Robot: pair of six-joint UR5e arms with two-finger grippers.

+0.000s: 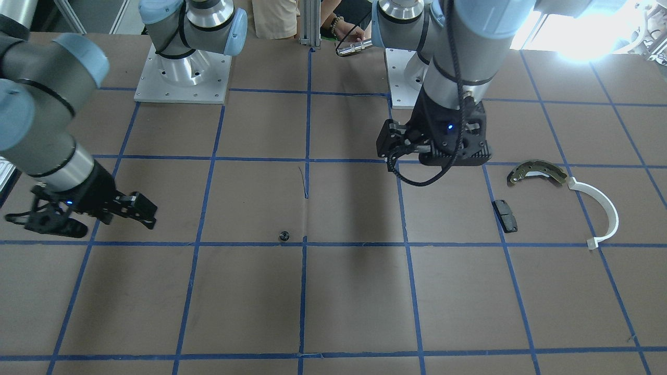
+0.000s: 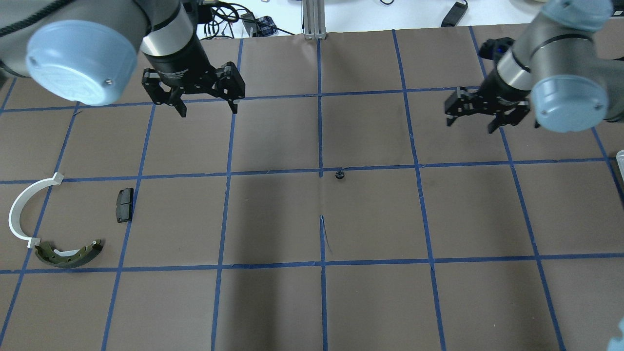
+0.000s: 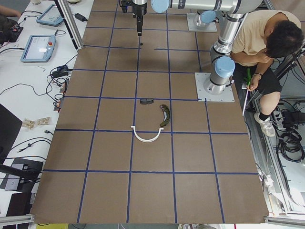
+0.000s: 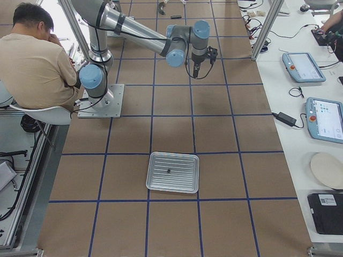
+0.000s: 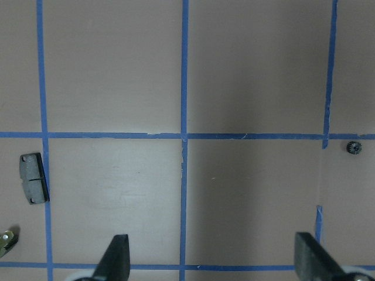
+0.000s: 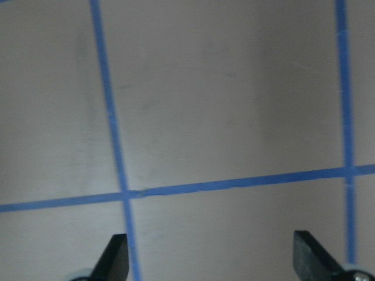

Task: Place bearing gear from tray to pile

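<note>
We record left end effector [image 2: 208,112] and right end effector [image 2: 470,126] spread wide, empty. Small black toothed gear [image 2: 341,174] lies untouched on desk [image 2: 273,302], 4 o'clock of left.

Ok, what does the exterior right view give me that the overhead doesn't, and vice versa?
Only exterior right: the tray in full, ribbed bottom up, with a tiny dark part lying in it; overhead catches just a sliver of its rim. Only overhead: the white plastic arc in full and the small black gear lying alone near the middle. Both show the right gripper.
</note>
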